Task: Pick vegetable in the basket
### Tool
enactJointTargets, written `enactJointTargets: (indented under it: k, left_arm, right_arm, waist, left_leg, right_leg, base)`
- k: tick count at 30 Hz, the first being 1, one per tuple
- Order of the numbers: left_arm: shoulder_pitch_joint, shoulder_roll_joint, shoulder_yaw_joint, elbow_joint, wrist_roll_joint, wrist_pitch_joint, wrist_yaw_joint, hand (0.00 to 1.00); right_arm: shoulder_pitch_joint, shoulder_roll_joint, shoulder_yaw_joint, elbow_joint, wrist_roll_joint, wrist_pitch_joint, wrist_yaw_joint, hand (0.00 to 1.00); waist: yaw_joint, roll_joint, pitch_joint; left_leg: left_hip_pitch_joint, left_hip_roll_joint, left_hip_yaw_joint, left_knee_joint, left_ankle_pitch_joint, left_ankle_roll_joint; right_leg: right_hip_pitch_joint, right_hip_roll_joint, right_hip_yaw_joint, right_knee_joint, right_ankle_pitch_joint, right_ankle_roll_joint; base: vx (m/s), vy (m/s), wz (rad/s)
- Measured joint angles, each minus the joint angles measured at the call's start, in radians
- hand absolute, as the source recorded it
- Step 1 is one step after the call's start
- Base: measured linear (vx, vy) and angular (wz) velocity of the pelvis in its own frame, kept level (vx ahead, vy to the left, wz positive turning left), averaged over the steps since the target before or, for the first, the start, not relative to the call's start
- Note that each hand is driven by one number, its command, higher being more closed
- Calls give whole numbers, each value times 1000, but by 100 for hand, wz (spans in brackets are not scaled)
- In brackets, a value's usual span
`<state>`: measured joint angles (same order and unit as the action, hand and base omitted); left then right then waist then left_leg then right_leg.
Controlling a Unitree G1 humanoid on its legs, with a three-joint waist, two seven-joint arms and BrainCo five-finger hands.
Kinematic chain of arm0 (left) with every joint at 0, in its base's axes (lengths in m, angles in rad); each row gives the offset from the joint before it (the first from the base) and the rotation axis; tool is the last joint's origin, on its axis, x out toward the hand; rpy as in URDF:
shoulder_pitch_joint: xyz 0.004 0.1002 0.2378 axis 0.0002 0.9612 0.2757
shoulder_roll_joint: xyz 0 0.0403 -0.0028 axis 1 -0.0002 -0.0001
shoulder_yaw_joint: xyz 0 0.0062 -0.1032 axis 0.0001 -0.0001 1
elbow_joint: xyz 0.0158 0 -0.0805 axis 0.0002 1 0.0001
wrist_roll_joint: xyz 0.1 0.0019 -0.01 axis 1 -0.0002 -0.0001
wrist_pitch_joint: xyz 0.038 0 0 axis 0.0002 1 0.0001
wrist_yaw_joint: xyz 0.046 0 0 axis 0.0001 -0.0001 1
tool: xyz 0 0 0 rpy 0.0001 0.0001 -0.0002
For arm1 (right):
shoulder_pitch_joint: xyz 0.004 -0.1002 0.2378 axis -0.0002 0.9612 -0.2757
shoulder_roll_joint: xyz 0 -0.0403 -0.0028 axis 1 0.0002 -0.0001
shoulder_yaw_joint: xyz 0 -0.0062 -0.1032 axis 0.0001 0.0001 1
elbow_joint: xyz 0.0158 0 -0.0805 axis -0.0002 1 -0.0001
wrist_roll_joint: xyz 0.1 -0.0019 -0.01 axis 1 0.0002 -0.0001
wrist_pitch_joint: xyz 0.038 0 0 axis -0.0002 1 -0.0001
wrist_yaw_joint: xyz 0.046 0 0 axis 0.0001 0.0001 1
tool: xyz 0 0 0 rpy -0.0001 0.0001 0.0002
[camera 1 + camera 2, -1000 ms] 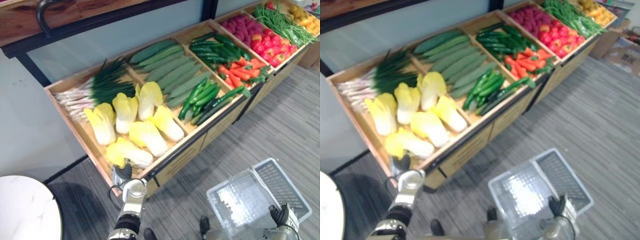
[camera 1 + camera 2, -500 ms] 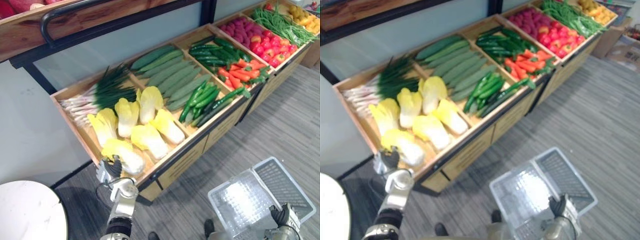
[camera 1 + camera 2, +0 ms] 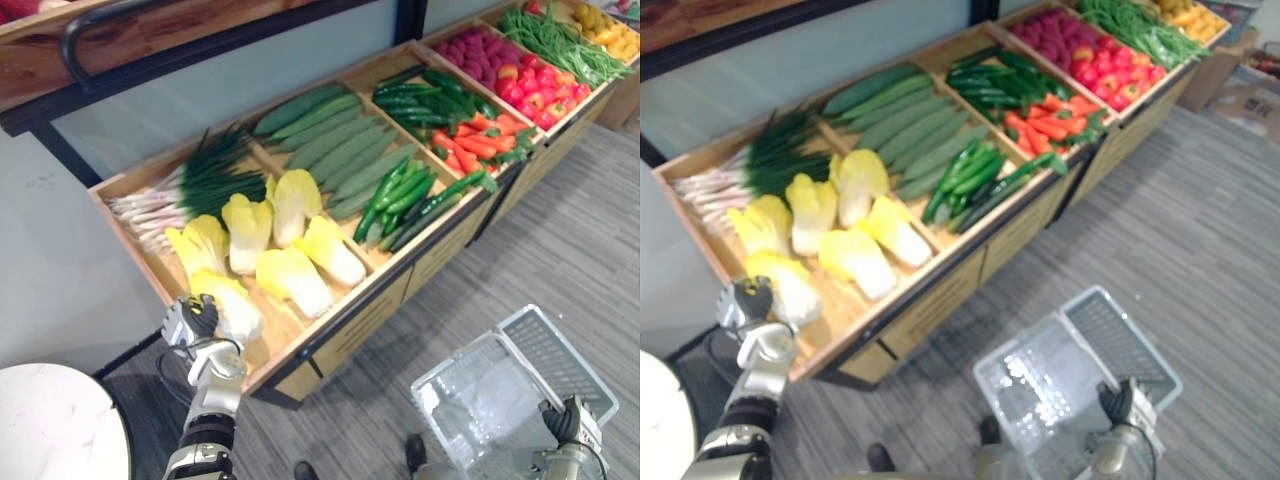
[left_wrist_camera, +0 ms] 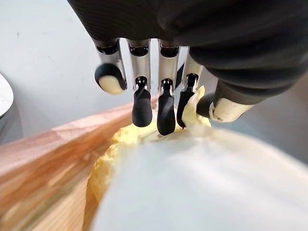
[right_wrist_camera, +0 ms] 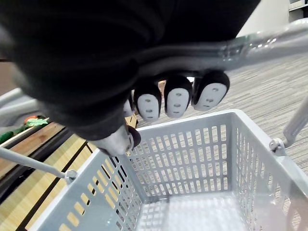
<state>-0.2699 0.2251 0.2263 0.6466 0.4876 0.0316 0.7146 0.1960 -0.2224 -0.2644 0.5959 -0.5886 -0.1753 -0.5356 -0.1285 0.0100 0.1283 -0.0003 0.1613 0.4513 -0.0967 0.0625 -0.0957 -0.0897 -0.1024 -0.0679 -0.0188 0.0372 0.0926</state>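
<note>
Several yellow-white napa cabbages lie in the nearest wooden crate. My left hand is at the crate's front left corner, on the closest cabbage. In the left wrist view its fingers curl down over the cabbage's leafy end, with the thumb against the other side. The cabbage still rests in the crate. Low on the right, my right hand is shut on the grey handle of a pale plastic basket, which hangs over the floor with nothing in it.
The stand runs back to the right with spring onions, long green gourds, green peppers, red peppers and red fruit. A white round table stands at the lower left. Grey carpet lies between stand and basket.
My left hand rose from the crate's front edge and moved left onto the nearest cabbage, which turned and shifted left with it. The view shifted a little. The right hand kept the basket.
</note>
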Motion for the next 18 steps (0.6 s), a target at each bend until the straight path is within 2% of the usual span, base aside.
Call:
enactJointTargets:
  k: [5,12,18]
  left_arm:
    - [0,-2,-49,7,0,-15,-65,0]
    - [16,-54,-75,-9,-5,-30,-92,0]
    - [95,-141,-79,-183,-94,-36,-98,0]
  right_arm:
    - [1,0,-1,-1,0,0,1,100]
    - [3,1,-7,-4,0,0,1,100]
    - [3,33,-53,-5,0,18,3,100]
  waist:
    - [-1,-1,0]
    - [-1,-1,0]
    - [0,0,0]
  left_leg:
    - [0,-1,1,0,0,0]
    - [5,-4,-6,0,2,2]
    - [5,-8,-23,0,3,4]
  right_leg:
    - [-1,0,3,1,1,1]
    - [5,-3,0,2,2,2]
    - [9,-8,-10,2,2,3]
  base:
    - [9,-2,-2]
    - [-2,0,2]
    - [0,2,6]
